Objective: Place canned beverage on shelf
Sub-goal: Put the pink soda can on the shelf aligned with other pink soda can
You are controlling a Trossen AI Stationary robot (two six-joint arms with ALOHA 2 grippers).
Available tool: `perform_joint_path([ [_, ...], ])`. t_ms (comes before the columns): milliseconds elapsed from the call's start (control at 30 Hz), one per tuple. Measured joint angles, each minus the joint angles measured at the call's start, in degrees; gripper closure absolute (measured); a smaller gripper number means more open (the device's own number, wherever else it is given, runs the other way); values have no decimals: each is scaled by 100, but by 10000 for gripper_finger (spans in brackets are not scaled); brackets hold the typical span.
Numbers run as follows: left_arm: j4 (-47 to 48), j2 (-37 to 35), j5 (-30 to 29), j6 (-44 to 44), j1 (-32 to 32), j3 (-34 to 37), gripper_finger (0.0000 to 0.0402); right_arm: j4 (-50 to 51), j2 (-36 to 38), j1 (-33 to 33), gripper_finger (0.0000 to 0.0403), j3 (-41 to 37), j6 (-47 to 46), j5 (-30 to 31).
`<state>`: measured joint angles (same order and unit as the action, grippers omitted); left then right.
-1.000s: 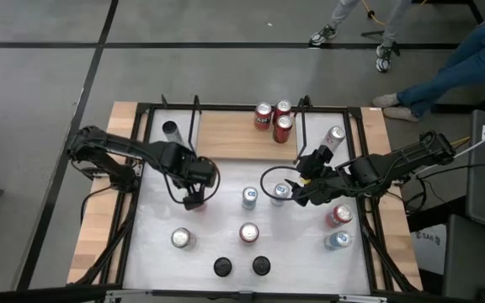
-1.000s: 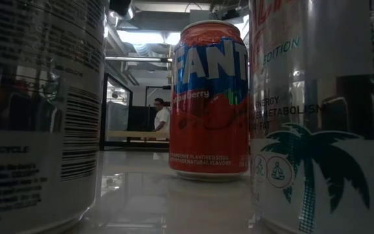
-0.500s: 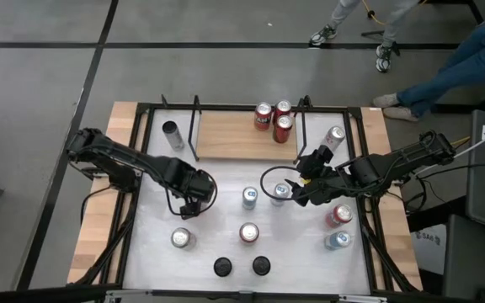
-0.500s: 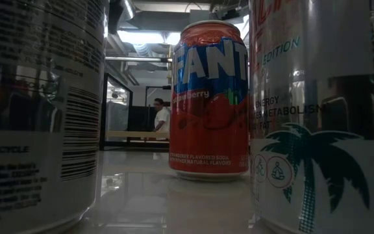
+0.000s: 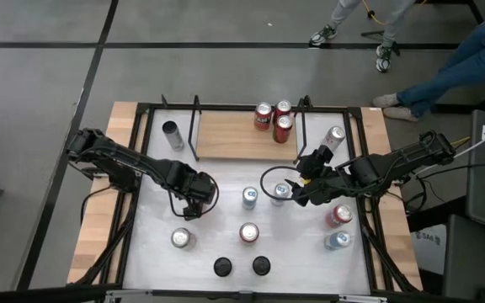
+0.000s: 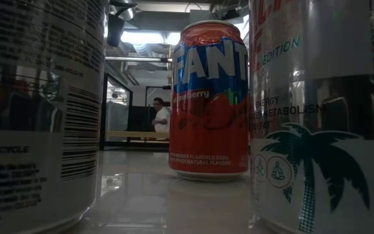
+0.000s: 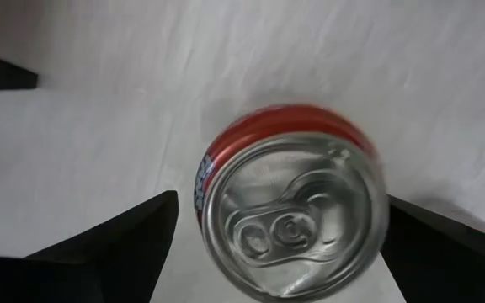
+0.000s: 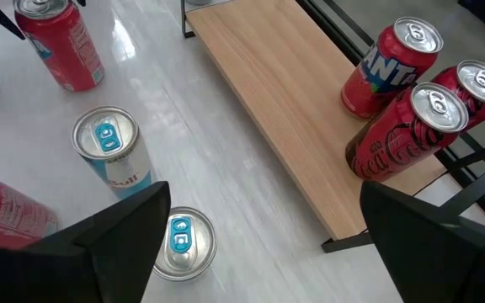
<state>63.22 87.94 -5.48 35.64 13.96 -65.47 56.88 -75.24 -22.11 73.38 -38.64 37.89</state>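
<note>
Canned beverage [image 7: 289, 202], red-walled, is standing upright on the white tabletop [image 5: 226, 189], directly beneath the left gripper [image 5: 194, 202], whose fingers [image 7: 108, 248] are spreading wide on either side of it, grasping nothing. Centring the rim between both pads before closing should prevent tipping. Right gripper [image 5: 297, 192] is waiting released farther off. Beyond, the shelf [image 5: 234, 135] is carrying three red cans [image 5: 274, 119].

Shelf [image 5: 234, 135] left free, cans [image 5: 274, 119] right
</note>
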Motion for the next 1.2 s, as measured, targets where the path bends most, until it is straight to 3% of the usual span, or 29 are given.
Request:
perform_joint_path([
  [267,-82,17,4,77,0,91,39,13,0,0,26,0,1,0],
  [600,-242,17,2,140,-27,91,136,171,179,0,26,0,0,2],
  [900,-225,26,344,80,-359,6,136,341,183,0,26,0,-1,0],
  [1200,-74,33,343,-659,-896,-875,136,328,181,0,26,0,-2,2],
])
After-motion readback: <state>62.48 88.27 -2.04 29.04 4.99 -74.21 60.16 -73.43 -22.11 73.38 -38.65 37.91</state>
